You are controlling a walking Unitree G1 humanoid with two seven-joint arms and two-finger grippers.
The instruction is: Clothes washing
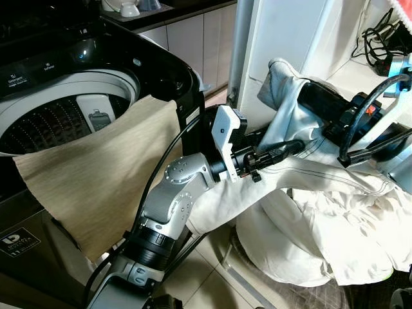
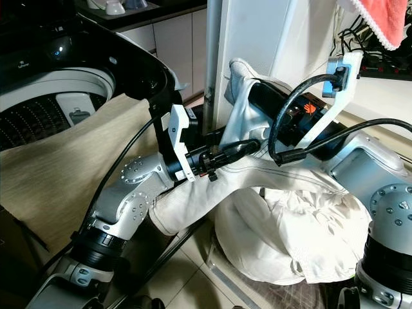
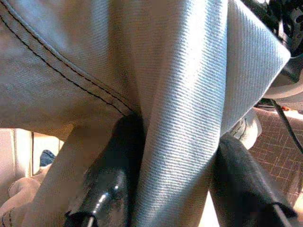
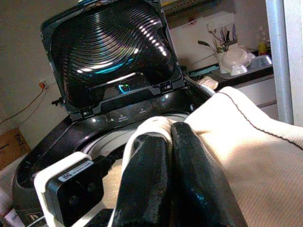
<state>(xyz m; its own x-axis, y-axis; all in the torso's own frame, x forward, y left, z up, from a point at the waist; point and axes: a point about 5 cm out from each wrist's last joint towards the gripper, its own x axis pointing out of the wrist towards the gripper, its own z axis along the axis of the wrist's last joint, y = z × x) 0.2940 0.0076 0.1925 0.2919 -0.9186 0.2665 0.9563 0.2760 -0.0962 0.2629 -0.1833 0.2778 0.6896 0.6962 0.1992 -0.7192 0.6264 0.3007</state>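
Observation:
A white garment with dark stitching stretches between both grippers, above a heap of white laundry on the floor. My left gripper reaches right into its folds; in the left wrist view the cloth lies between the two open black fingers. My right gripper is shut on the garment's upper end, its fingers pressed together with cloth wrapped over them. The top-loading washing machine stands to the left with its lid raised. A beige cloth hangs over its front rim.
A white cabinet or door panel rises behind the garment. Black cables lie on a shelf at the right and a red towel hangs above. A counter with cups is behind the washer. The floor is tiled.

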